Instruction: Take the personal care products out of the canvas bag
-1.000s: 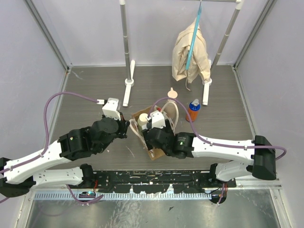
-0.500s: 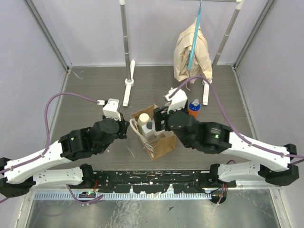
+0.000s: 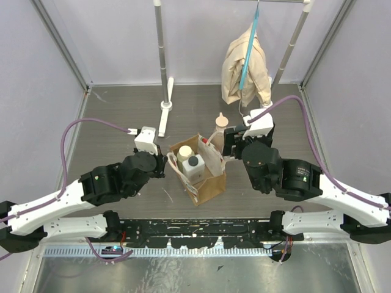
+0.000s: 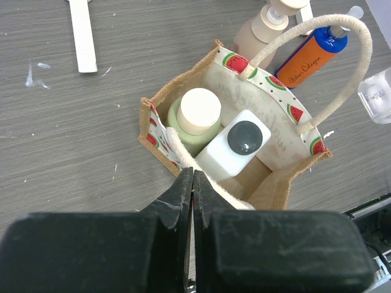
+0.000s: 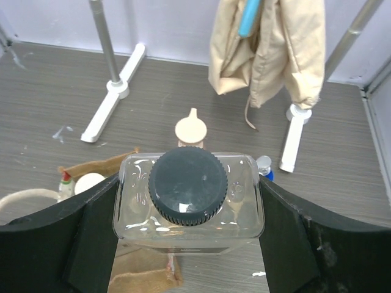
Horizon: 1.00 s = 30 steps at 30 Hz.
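Observation:
The canvas bag stands upright between my arms. In it are a cream-capped bottle and a white bottle with a dark grey cap. My left gripper is shut and empty by the bag's near cream handle at the rim. My right gripper is shut on a clear bottle with a dark cap, held in the air behind and right of the bag. The beige pump-top bottle and the blue bottle with an orange band stand on the table behind the bag.
A clothes rack with white feet stands at the back, with a beige cloth on a blue hanger. Enclosure walls close in the left, right and far sides.
My right gripper has come up out of the bag with the clear bottle and moved back and to the right. My left gripper has stayed by the bag's handle.

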{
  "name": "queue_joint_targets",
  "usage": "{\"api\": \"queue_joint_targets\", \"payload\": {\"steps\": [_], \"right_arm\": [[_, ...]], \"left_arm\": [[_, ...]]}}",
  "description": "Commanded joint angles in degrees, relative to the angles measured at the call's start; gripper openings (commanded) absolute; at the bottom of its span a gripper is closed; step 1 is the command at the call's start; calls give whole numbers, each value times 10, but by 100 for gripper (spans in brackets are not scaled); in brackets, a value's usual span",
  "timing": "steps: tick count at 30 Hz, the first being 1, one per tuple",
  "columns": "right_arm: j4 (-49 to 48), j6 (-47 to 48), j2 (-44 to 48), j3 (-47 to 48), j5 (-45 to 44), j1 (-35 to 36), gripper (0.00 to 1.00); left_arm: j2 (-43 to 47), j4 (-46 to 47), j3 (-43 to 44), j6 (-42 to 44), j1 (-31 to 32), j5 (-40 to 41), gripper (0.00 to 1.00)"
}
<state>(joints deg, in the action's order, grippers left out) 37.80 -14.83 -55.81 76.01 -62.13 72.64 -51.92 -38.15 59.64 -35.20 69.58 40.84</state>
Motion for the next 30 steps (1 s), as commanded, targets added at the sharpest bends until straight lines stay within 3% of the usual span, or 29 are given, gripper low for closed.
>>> {"api": "queue_joint_targets", "payload": {"steps": [1,6,11,16,30], "right_arm": [[-65,-4,36,-21,-87,-3,48],[-29,-50,45,-49,-34,-55,49],[-17,-75,26,-90,102,-196,49],[-84,-56,25,-167,197,-307,48],[-185,-57,-32,-252,261,-385,51]], "left_arm": [[-6,28,-6,-1,-1,5,9],[-10,31,-10,-2,0,-4,10],[-17,38,-10,-4,-1,-15,10],[-16,28,-9,-8,-1,-16,9],[-5,21,-19,-14,-1,-9,9]]}}
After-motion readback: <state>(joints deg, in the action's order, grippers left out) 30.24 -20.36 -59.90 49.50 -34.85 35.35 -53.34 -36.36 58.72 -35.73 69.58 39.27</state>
